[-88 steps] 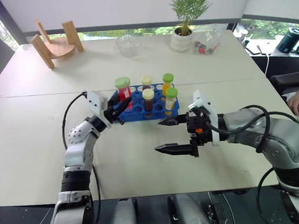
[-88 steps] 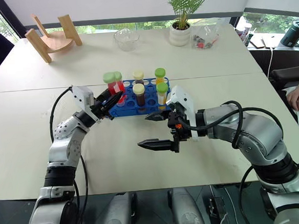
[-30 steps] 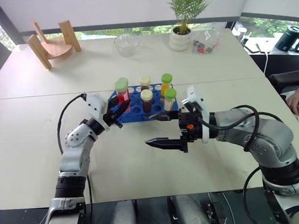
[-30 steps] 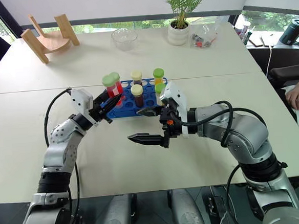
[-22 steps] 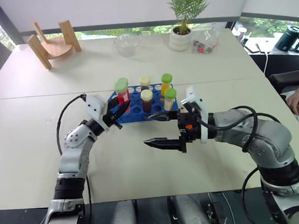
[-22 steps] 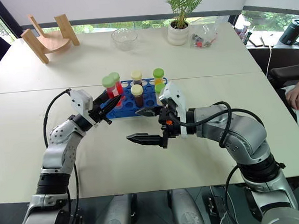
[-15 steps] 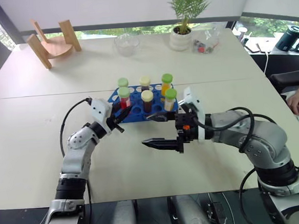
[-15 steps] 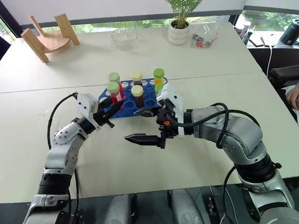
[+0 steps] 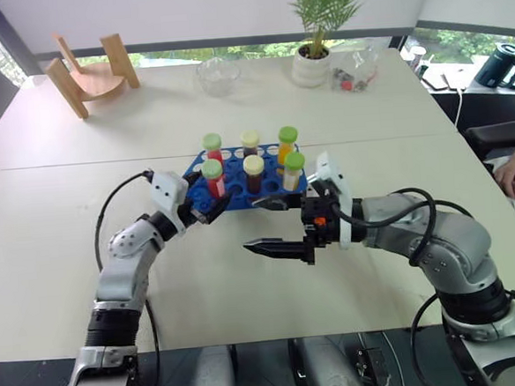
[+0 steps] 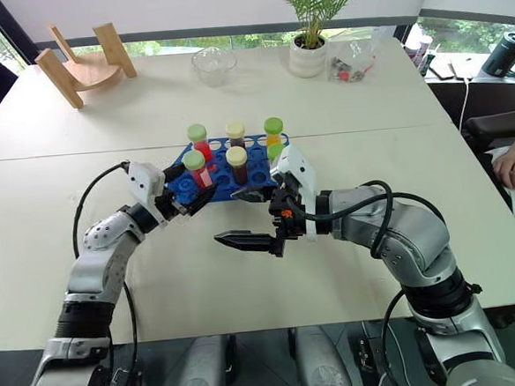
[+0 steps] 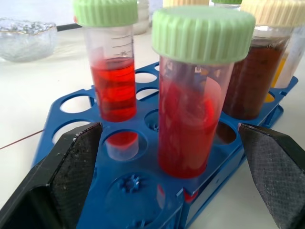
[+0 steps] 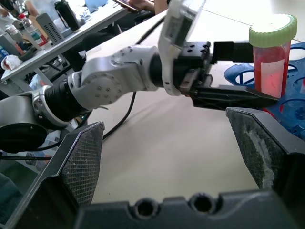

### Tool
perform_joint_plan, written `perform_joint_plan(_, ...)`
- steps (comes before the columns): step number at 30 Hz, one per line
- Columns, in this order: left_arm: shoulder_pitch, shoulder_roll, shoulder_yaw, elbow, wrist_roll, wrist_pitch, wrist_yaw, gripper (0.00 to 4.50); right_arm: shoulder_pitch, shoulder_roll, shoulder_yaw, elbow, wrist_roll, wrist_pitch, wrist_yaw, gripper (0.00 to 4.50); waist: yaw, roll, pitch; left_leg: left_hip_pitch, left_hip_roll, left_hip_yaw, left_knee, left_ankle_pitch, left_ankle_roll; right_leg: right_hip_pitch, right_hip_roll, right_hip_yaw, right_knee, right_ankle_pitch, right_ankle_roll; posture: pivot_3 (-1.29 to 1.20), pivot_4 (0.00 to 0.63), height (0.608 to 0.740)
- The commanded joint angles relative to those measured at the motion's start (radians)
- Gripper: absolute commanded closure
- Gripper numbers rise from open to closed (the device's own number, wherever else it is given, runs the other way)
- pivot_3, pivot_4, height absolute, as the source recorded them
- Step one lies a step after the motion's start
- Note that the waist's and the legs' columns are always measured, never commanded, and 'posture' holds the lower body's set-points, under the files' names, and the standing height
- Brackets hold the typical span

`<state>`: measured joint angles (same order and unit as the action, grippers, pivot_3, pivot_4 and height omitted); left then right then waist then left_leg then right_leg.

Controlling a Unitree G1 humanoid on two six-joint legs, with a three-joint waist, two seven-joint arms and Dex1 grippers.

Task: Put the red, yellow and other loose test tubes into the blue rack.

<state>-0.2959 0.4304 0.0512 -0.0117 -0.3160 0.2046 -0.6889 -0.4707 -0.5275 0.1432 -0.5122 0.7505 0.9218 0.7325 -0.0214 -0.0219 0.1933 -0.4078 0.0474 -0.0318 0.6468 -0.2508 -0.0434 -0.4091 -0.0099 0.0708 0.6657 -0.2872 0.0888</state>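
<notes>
White table (image 9: 48,234), blue rack (image 11: 119,200), red tube (image 11: 113,81) graduations marked "mL"

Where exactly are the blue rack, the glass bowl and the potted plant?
blue rack (image 9: 192,174): left eye view, on its bare left corner.
glass bowl (image 9: 220,76): left eye view, on its clear side wall.
potted plant (image 9: 312,69): left eye view, on its white pot.

Glossy blue plastic rack (image 11: 143,200), clear smooth plastic tubes (image 11: 193,119) with ridged matt caps, black finely textured finger pads (image 11: 71,167), matt pale table (image 9: 248,317), wooden stand (image 9: 99,76), bowl (image 9: 221,76) seemingly of glass
</notes>
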Motion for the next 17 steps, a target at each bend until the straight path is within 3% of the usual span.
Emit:
perform_joint_plan(1, 0.056, 0.102, 0.068, -0.166, -0.065, 0.119, -0.036, 0.13, 0.017, -0.010, -0.015, -0.020, 0.008, -0.017, 0.012, 0.00, 0.000, 0.000, 0.000, 0.000, 0.000, 0.000, 0.000, 0.000, 0.000, 0.000, 0.000, 0.000, 0.000, 0.000, 0.000, 0.00, 0.150, 0.740)
perform_joint_plan(4, 0.240, 0.315, 0.201, -0.283, -0.152, 0.252, -0.183, 0.13, 0.088, -0.099, -0.055, -0.039, 0.028, 0.005, 0.064, 0.00, -0.004, 0.000, 0.001, 0.000, 0.000, 0.000, -0.001, 0.000, 0.000, -0.001, 0.000, 0.000, 0.000, 0.000, 0.000, 0.00, 0.150, 0.740)
perform_joint_plan(8, 0.494, 0.480, 0.355, -0.387, -0.256, 0.376, -0.333, 0.13, 0.194, -0.260, -0.070, -0.028, 0.011, -0.003, 0.168, 0.00, -0.004, 0.003, 0.002, 0.000, 0.000, 0.003, -0.003, 0.000, 0.000, -0.001, -0.004, 0.000, -0.003, -0.003, -0.004, 0.00, 0.150, 0.740)
perform_joint_plan(12, 0.762, 0.489, 0.424, -0.478, -0.232, 0.343, -0.414, 0.13, 0.267, -0.356, -0.075, 0.034, -0.019, -0.046, 0.253, 0.00, 0.001, 0.003, 0.002, 0.000, 0.001, 0.005, -0.003, -0.001, 0.000, 0.000, -0.006, 0.001, -0.008, -0.005, -0.008, 0.00, 0.150, 0.740)
perform_joint_plan(17, 0.730, 0.400, 0.374, -0.457, -0.224, 0.315, -0.326, 0.13, 0.207, -0.320, -0.055, 0.089, -0.040, -0.059, 0.253, 0.00, 0.004, 0.003, 0.002, 0.000, 0.002, 0.005, -0.001, 0.000, 0.000, 0.000, -0.005, 0.002, -0.008, -0.003, -0.010, 0.00, 0.150, 0.740)
